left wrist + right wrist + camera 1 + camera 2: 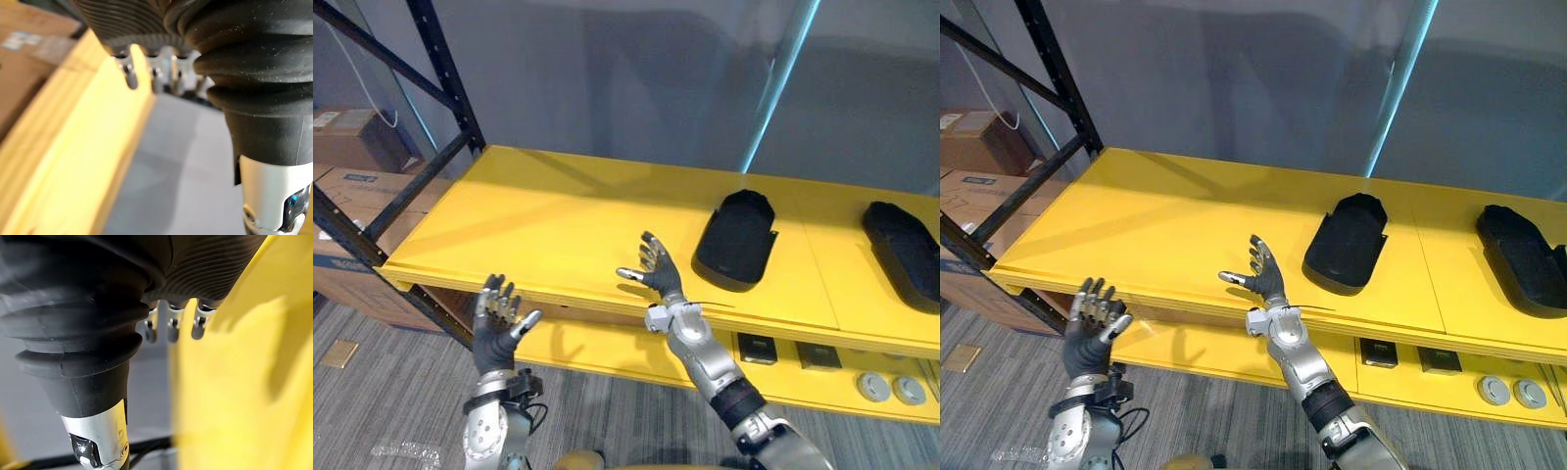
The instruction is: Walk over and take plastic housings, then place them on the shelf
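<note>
Yellow shelf [558, 215] carries two black plastic housings [1347, 245]; both my hands are empty.
Head views: one housing [736, 240] lies mid-shelf, a second housing [906, 253] at the right end. My right hand [658, 274] is raised at the shelf's front edge, fingers spread; my left hand [496, 318] is before that edge, fingers spread. Wrist views: each hand's fingers extend straight beside the yellow board.

The upper yellow shelf board [558, 225] carries two items: a black plastic housing [736, 240] at 3 o'clock from centre, and a second black plastic housing [906, 250] well apart, further toward 3 o'clock. The lower board [607, 354] holds dark square parts [757, 348] and round grey discs [891, 388] at 4 o'clock
</note>
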Tool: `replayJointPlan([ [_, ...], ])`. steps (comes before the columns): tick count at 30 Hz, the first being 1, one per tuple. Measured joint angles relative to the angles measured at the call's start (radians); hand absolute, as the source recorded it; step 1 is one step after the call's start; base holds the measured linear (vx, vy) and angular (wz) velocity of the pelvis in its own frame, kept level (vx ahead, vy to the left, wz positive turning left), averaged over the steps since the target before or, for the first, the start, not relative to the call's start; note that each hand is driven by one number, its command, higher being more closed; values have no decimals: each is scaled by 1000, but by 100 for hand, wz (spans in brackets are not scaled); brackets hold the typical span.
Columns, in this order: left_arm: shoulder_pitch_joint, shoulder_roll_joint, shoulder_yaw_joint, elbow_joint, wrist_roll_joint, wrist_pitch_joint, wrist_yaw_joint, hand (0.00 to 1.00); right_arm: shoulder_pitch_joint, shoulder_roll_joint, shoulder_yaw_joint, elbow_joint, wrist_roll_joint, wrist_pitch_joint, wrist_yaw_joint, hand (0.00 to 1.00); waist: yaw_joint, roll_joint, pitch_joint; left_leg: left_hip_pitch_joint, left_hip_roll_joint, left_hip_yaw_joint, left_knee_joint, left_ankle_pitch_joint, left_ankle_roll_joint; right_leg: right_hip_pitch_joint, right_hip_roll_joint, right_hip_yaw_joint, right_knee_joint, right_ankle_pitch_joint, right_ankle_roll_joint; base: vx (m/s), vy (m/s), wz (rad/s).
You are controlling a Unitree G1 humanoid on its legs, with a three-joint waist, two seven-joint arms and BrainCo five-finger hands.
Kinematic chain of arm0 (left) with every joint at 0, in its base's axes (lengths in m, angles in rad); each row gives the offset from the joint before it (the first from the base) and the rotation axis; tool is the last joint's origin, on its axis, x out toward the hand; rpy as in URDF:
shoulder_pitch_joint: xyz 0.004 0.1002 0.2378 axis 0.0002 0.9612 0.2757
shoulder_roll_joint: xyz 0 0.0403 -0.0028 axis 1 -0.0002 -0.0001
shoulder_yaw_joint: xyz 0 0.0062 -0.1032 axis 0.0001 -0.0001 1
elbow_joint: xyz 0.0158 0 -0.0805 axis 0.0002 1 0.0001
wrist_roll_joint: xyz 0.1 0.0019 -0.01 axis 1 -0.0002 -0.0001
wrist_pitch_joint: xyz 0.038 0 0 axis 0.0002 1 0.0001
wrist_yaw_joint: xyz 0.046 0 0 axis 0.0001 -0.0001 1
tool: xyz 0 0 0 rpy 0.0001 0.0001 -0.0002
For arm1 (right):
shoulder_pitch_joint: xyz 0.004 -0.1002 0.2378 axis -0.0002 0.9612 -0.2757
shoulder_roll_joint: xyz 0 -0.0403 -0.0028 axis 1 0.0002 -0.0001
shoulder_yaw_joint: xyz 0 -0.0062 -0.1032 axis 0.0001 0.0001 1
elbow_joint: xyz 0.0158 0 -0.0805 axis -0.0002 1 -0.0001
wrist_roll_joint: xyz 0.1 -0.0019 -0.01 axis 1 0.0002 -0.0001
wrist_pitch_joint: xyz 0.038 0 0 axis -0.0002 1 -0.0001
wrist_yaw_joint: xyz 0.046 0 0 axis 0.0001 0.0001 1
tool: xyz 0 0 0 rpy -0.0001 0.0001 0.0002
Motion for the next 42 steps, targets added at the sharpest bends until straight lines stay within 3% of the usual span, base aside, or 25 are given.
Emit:
replayJointPlan([
  [5, -4, 1, -67, 10, -6, -1, 3, 0, -31, 26, -20, 31, -63, -7, -161, 0, -1, 21, 32, 0, 2, 5, 15, -9, -2, -2, -1, 0, 20, -11, -3, -15, 11, -1],
  [10, -5, 1, -117, 45, -6, -1, 12, 0, -32, 32, -43, 31, -113, -8, -264, 0, -4, 25, 37, -9, 4, 10, 40, -18, 0, -4, 0, 2, 19, -11, -3, 0, 0, 0],
  [13, -7, 2, -132, 64, -11, -8, 11, 0, -31, 31, -68, 31, -114, -20, -285, 0, -5, 25, 37, -15, 4, 19, 46, -22, 2, -8, -1, 7, 19, -11, -3, 0, 37, -4],
  [25, -11, 8, -181, 115, -46, -22, 2, 0, -6, 22, -131, 26, -141, -52, -281, 0, -11, 32, 43, 1, 14, 77, 47, -46, -1, -19, -1, 59, 28, -11, -2, -11, 32, -12],
  [29, -21, 15, -204, 115, -45, -22, 0, 0, 3, 15, -137, 8, -146, -52, -280, 0, -33, 33, 43, 1, 16, 84, 52, -49, 2, -21, 0, 63, 28, -11, -2, 10, 21, -6],
  [33, -34, 24, -221, 115, -45, -20, 1, 0, 4, 14, -162, 5, -146, -54, -272, 0, -35, 35, 44, 1, 26, 118, 64, -54, -4, -36, 5, 90, 35, -11, -2, 5, 21, -19],
  [38, -45, 34, -223, 115, -45, -20, 2, 0, 13, -7, -180, 5, -140, -71, -209, 0, -38, 37, 46, 5, 27, 127, 64, -55, -2, -36, 5, 98, 38, -11, -2, -24, 11, -6],
  [42, -44, 41, -217, 115, -44, -20, 1, 0, 25, -18, -178, -25, -122, -106, -98, 0, -38, 38, 46, 8, 29, 134, 64, -57, -1, -36, 7, 105, 38, -11, -2, -20, 8, -5],
])
